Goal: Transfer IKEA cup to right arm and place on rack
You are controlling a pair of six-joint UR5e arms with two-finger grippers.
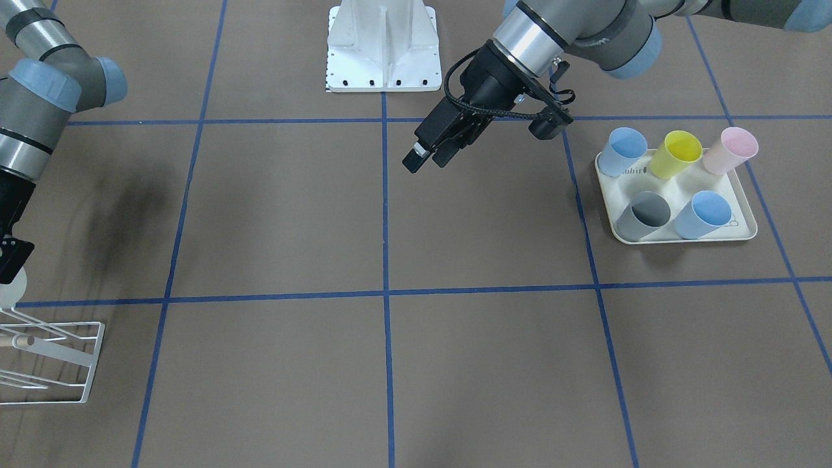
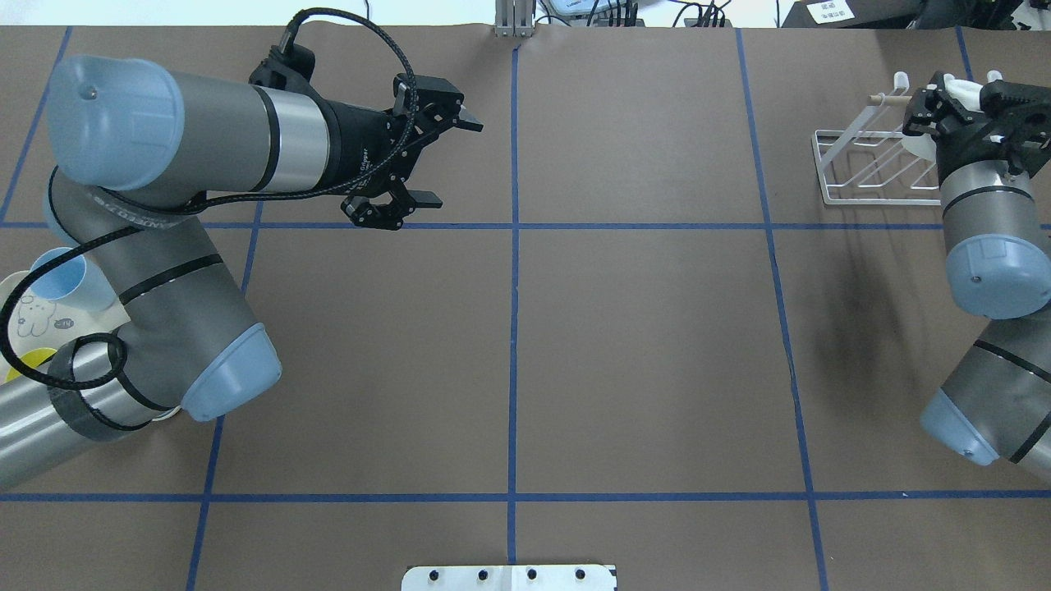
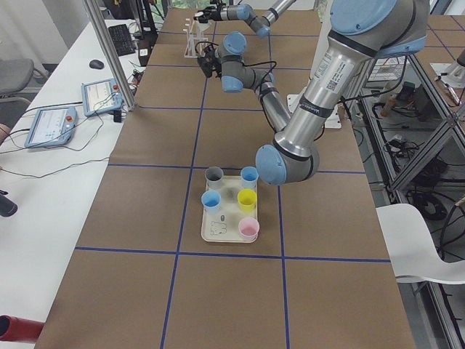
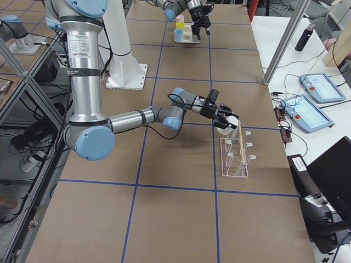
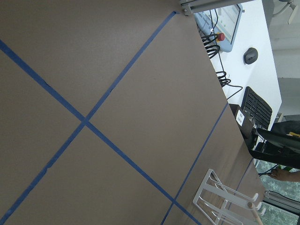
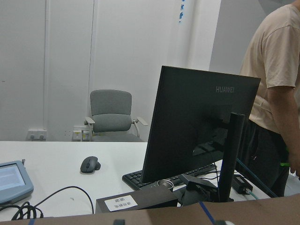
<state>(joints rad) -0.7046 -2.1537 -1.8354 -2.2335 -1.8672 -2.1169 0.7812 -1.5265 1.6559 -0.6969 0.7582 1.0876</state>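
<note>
My right gripper (image 2: 967, 92) is at the white wire rack (image 2: 862, 164) at the far right of the overhead view. It is shut on a white cup (image 4: 224, 129) and holds it against the rack's (image 4: 236, 159) upper end by the wooden dowel. In the front-facing view the cup (image 1: 12, 290) shows just under the gripper (image 1: 8, 260), above the rack (image 1: 65, 364). My left gripper (image 2: 452, 162) is open and empty, above the table left of centre, far from the rack. It also shows in the front-facing view (image 1: 426, 159).
A cream tray (image 1: 747, 233) holds two blue cups, a yellow (image 1: 676, 153), a pink (image 1: 731, 149) and a grey cup (image 1: 643, 214), on my left side. The tray (image 2: 33, 316) is partly under my left arm in the overhead view. The white robot base (image 1: 383, 45) stands at the near edge.
</note>
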